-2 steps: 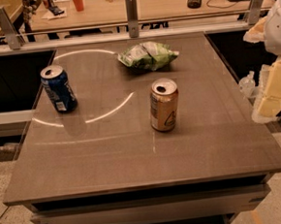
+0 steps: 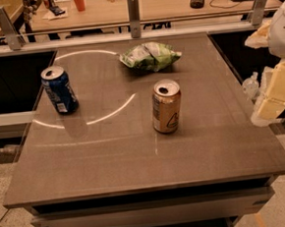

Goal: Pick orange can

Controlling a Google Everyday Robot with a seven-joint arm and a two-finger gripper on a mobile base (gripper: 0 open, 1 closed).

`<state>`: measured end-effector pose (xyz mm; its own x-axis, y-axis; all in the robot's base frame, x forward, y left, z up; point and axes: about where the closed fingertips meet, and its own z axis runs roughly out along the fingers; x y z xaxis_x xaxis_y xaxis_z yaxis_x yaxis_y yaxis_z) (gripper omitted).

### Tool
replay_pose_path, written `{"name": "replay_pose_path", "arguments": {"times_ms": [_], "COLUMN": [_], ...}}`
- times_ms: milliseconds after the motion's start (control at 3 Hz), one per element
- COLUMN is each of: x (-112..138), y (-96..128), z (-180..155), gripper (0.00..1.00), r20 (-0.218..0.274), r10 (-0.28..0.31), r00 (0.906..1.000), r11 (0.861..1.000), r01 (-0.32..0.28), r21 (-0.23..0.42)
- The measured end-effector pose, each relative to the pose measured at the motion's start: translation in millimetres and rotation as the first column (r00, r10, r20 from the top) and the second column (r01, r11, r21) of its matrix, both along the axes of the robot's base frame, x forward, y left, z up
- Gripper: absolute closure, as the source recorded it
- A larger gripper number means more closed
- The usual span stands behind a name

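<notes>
The orange can (image 2: 166,106) stands upright near the middle of the grey table (image 2: 136,160). It is orange-tan with a silver opened top, a pale side panel and a dark triangular mark. My gripper (image 2: 274,93) shows as cream and yellow parts at the right edge of the camera view. It hangs beyond the table's right edge, level with the can and well apart from it. It holds nothing that I can see.
A blue can (image 2: 59,90) stands upright at the table's left side. A green chip bag (image 2: 150,55) lies behind the orange can, toward the back. A metal rail (image 2: 133,10) and a cluttered desk sit past the far edge. A plastic bottle (image 2: 251,84) stands off the right edge.
</notes>
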<state>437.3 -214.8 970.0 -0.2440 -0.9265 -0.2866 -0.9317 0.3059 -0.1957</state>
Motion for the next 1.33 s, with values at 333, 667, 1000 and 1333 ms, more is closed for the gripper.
{"name": "replay_pose_path", "arguments": {"times_ms": [333, 667, 1000, 1333], "x": [8.5, 26.4, 9.0, -8.8], "y": [-14.1, -17.1, -1.8, 10.2], "z": [-47.0, -92.3, -98.4, -75.9], "gripper": [0.0, 0.0, 0.0, 0.0], "r20": [-0.062, -0.017, 0.027, 0.054], "r10": [-0.043, -0.019, 0.035, 0.051], "r00": [0.9972, 0.9997, 0.999, 0.9972], "r11": [0.974, 0.885, 0.726, 0.539], "r01": [0.056, 0.025, -0.044, -0.073], "r21": [0.222, 0.465, 0.687, 0.839]}}
